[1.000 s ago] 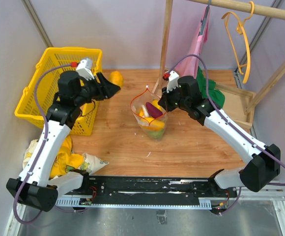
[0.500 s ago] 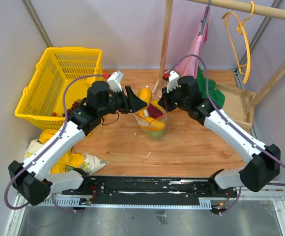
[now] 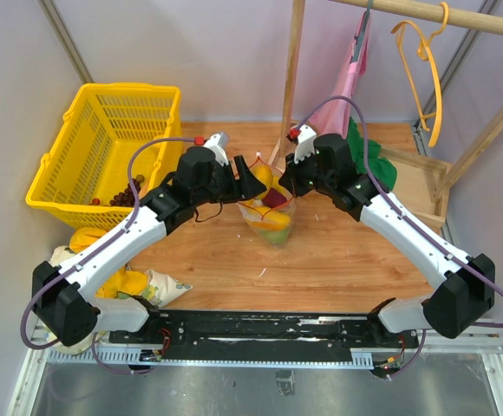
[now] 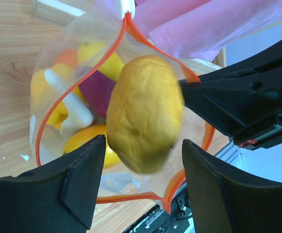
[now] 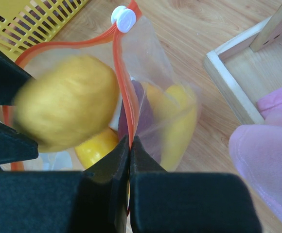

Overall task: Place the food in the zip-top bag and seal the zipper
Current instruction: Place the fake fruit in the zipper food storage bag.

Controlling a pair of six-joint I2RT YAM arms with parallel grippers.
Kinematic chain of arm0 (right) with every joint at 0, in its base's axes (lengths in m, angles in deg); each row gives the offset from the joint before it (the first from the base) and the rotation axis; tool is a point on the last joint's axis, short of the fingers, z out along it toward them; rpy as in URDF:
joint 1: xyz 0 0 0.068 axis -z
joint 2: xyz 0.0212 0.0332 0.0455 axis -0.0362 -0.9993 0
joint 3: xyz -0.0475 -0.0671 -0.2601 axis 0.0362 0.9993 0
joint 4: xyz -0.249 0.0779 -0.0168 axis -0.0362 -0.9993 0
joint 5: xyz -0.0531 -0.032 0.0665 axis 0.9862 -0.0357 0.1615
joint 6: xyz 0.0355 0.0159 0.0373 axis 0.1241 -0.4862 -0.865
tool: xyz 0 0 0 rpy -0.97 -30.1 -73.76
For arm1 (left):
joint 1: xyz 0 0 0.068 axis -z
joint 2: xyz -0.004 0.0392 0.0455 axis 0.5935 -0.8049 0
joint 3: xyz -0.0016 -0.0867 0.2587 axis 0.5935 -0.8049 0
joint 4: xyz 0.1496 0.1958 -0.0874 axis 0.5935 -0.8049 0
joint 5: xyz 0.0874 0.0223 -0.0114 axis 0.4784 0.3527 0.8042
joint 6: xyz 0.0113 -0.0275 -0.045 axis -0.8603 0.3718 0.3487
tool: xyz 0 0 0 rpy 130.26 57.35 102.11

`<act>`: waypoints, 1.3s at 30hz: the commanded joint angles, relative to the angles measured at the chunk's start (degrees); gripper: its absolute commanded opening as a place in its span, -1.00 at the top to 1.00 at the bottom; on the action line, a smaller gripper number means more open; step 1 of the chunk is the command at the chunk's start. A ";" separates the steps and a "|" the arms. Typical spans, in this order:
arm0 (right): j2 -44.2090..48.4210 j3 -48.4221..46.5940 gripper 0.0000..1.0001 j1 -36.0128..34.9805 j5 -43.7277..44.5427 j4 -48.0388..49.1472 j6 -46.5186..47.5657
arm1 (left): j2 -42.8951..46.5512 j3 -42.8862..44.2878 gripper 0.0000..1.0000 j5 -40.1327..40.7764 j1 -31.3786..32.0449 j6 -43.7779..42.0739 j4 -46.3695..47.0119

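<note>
The left hand [image 4: 143, 141], moved from the basket [image 3: 104, 139], now opens above the bag [image 4: 46, 63] on the tabletop [image 3: 338, 251], releasing the yellow fruit [image 4: 143, 111] into it. The right hand [image 5: 130, 145] pinches the zipper [image 5: 124, 82]; sealing remains.

Bright, even light is given from overhead, and only soft, faint shadows are thrown on the wooden table [image 3: 347, 260]. In both wrist views the yellow toy fruit [image 4: 143, 114] is smeared by motion blur, while the zipper [image 5: 123, 87] is rendered sharply. A mild sheen is carried by the clear zip-top bag [image 4: 58, 48].
</note>
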 commanded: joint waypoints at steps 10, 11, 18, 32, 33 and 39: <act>0.95 -0.96 0.99 -0.74 0.29 -0.69 -0.03 | 1.80 6.29 -0.59 2.41 0.58 -6.18 -7.67; 0.91 -0.98 0.99 -0.70 0.29 -0.76 -0.03 | 2.22 7.03 -0.59 3.14 0.57 -7.13 -8.53; 1.10 -1.41 0.99 -0.76 -0.04 -1.06 -0.03 | 2.52 12.68 -0.60 12.33 0.45 -15.34 -17.66; 0.24 -3.45 0.99 -0.84 -1.69 -3.47 0.71 | -14.34 23.18 -0.42 3.73 -4.03 -30.00 -18.14; 0.18 -3.57 0.99 -0.89 -1.72 -3.61 0.75 | -15.44 23.95 -0.39 2.62 -4.62 -30.33 -18.44; -0.39 -4.63 0.99 -1.19 -2.39 -4.63 1.22 | -19.80 27.22 0.00 -2.01 -5.66 -31.04 -19.26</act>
